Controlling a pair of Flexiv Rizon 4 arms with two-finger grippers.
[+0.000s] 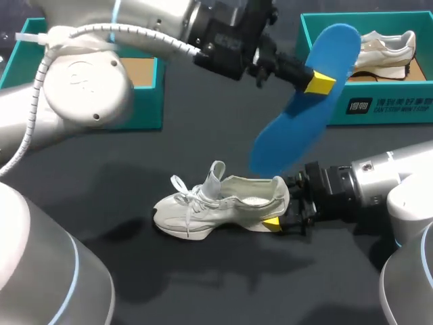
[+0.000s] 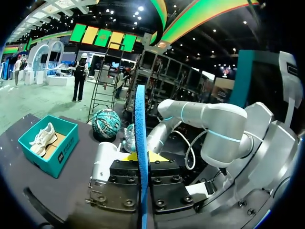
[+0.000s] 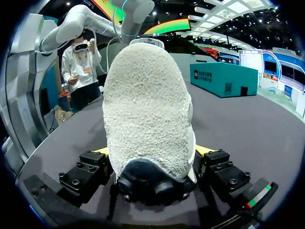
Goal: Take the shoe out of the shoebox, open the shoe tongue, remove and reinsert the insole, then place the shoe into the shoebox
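Dark table [image 1: 203, 128]: shoe [image 1: 220, 203], left shoebox [image 1: 147, 101], right shoebox [image 1: 385, 112]

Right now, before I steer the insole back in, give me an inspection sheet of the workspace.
Surface: dark table.
Job's things: pale shoe upright mid-table; blue insole out, held in the air; teal shoebox far left, partly hidden by the left arm.
Clutter: second teal shoebox far right, another shoe inside.
End effectors: left end effector shut on the insole; right end effector shut on the shoe's heel.
Cables: white conduit runs along the left arm.
Surroundings: nothing seen reaching over the table.
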